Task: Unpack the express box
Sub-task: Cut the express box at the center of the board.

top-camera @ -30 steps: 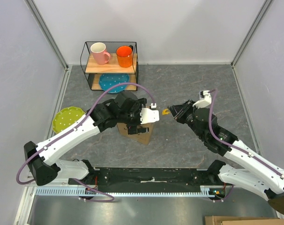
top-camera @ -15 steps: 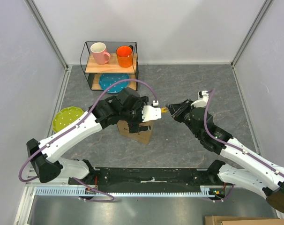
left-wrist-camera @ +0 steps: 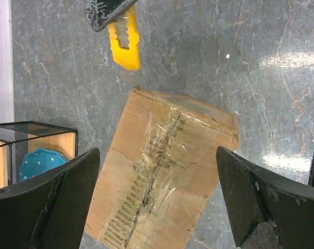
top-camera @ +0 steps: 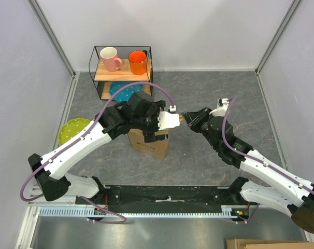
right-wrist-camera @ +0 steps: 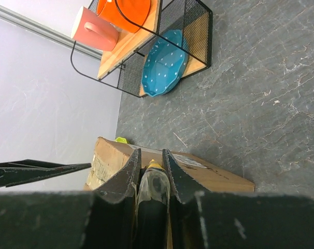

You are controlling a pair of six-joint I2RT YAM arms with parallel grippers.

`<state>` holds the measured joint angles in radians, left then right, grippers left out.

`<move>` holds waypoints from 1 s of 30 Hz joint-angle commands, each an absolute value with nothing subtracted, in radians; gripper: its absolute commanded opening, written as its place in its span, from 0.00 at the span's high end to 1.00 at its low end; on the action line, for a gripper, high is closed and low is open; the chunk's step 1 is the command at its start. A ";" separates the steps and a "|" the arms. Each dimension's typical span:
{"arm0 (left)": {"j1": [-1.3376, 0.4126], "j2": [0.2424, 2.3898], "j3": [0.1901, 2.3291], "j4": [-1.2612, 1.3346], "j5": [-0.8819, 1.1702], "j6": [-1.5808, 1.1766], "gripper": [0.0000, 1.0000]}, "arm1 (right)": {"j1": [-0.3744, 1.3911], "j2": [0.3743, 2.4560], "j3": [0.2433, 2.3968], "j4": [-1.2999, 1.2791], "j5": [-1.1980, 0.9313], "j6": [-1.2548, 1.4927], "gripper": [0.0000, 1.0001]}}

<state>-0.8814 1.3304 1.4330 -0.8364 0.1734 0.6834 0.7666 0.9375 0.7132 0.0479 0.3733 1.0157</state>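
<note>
cardboard like this box (left-wrist-camera: 162,176) is probably light, fairly stiff at its edges and softer across the flaps. expect it to skid on the smooth grey surface (left-wrist-camera: 260,62) if a blade drags through it. it sits closed near the middle of the surface, between the two arms, with clear tape (left-wrist-camera: 146,192) running along the top seam. the tape looks glossy and wrinkled, so don't count on gripping there. take hold across two opposite side walls, low enough to leave the flaps free. your left hand (left-wrist-camera: 157,155) hangs right above the box with its fingers (left-wrist-camera: 48,207) spread wide, holding nothing, placed to straddle it. your right hand (right-wrist-camera: 150,155) is closed narrow on a yellow knife (left-wrist-camera: 125,46). the knife's tip sits just beside the box's top edge at one end of the seam; whether it touches, i cannot tell. a wire shelf (top-camera: 123,72) stands well behind.
</note>
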 commanded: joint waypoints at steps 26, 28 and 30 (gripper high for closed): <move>-0.881 1.327 1.378 -0.848 0.267 0.722 0.01 | 0.753 0.914 0.678 0.086 0.318 1.081 1.00; -0.881 1.330 1.364 -0.838 0.261 0.727 0.01 | 0.753 0.910 0.677 0.078 0.313 1.086 1.00; -0.881 1.331 1.364 -0.833 0.262 0.726 0.01 | 0.753 0.894 0.673 0.069 0.313 1.089 1.00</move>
